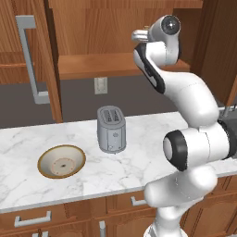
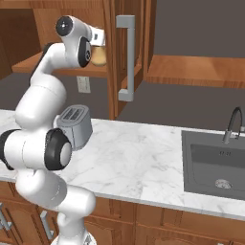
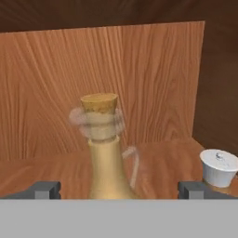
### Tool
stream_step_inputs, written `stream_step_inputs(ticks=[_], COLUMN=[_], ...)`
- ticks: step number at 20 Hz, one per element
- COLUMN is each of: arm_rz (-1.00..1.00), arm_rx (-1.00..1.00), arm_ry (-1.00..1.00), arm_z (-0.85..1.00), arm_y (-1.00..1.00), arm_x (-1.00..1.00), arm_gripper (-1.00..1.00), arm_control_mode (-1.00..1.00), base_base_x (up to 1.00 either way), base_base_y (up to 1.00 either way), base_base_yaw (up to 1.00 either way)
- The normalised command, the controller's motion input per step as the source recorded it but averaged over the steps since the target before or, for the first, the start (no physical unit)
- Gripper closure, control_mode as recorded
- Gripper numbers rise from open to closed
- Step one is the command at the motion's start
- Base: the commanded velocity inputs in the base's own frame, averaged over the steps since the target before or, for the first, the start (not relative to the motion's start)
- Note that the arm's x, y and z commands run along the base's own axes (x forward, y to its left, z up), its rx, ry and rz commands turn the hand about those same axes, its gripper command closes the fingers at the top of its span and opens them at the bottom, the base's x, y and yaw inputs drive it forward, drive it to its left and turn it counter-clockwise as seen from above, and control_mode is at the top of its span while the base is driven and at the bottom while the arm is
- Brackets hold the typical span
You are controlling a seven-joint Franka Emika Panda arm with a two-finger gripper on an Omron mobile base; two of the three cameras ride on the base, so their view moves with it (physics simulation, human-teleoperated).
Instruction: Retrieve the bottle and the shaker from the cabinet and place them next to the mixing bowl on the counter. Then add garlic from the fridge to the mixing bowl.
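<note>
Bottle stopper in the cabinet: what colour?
Tan cork stopper on a pale yellow bottle; the hand view shows it best.

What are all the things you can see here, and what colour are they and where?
bottle: 1, tan with a cork stopper, on the cabinet shelf, between the finger tips in the hand view
shaker: 1, white cap, on the same shelf, off to the side of the bottle
mixing bowl: 1, cream with a brown rim, on the counter
toaster: 1, grey, on the counter beside the bowl
counter: 1, white marble
cabinet door: 1, brown wood with a grey handle, standing open
wall outlet: 1, pale, on the dark wall under the shelf
sink: 1, grey, set in the counter, with a dark tap
gripper: 1, dark tips, open, either side of the bottle
</note>
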Motion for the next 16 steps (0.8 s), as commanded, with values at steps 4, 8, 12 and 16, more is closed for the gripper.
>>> stream_step_inputs(ticks=[4,8,12,16], arm_rz=[0.0,0.0,0.01,0.02], arm_rx=[0.0,0.0,0.0,0.0], arm_ry=[0.0,0.0,0.0,0.0], arm_z=[0.01,0.03,0.0,0.0], arm_y=[-0.03,0.0,0.0,0.03], arm_x=[0.55,0.47,0.54,0.43], arm_gripper=[-1.0,-1.0,-1.0,-1.0], arm_control_mode=[-1.0,-1.0,-1.0,-1.0], base_base_x=[0.0,0.0,0.0,0.0], base_base_y=[0.0,0.0,0.0,0.0], base_base_yaw=[0.0,0.0,0.0,0.0])
